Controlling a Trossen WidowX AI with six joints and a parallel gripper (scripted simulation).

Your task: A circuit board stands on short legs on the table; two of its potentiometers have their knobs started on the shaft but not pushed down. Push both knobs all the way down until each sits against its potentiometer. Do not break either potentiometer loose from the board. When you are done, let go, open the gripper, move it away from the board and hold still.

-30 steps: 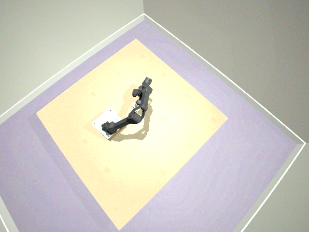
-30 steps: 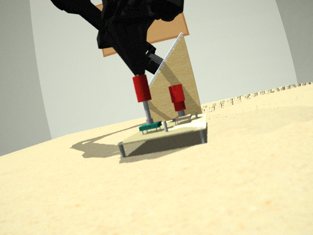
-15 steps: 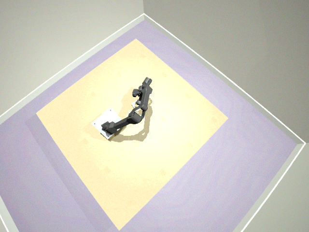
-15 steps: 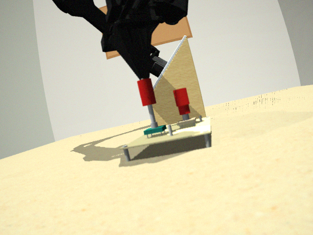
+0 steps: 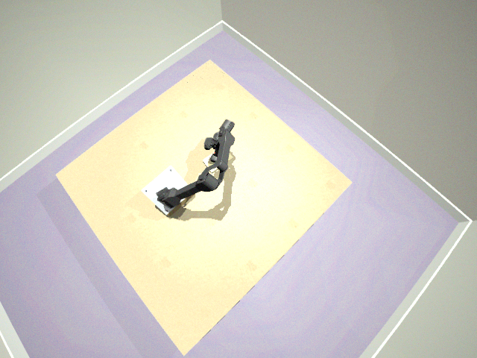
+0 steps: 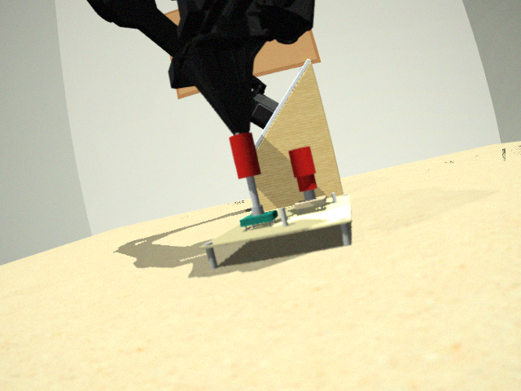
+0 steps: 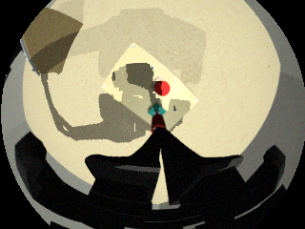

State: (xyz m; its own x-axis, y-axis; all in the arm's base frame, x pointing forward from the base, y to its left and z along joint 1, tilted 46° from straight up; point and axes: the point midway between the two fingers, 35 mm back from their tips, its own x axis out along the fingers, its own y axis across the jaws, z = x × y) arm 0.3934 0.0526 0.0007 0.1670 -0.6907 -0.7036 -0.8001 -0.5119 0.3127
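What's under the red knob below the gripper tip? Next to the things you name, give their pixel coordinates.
Under that knob (image 6: 244, 155): bare grey shaft (image 6: 253, 195), then the teal potentiometer (image 6: 258, 219) (image 7: 156, 110) on the board (image 6: 319, 218) (image 7: 135, 54). The shaft's top is hidden inside the knob.

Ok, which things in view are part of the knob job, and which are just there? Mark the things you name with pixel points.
Job:
- board (image 6: 315, 219) (image 7: 139, 111)
- two red knobs, left (image 6: 244, 155) and right (image 6: 301, 161)
- teal pot (image 6: 258, 218) (image 7: 153, 111)
- beige pot (image 6: 310, 203)
- claw (image 6: 241, 133) (image 7: 160, 130)

Just there:
- wedge (image 6: 300, 126) (image 7: 54, 43)
- orange panel (image 6: 286, 52)

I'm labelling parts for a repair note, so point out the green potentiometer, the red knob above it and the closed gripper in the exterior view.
Green potentiometer (image 6: 258, 218): exterior view, its body.
Red knob (image 6: 244, 155): exterior view, its side.
Gripper (image 6: 241, 132): exterior view, its fingertips.
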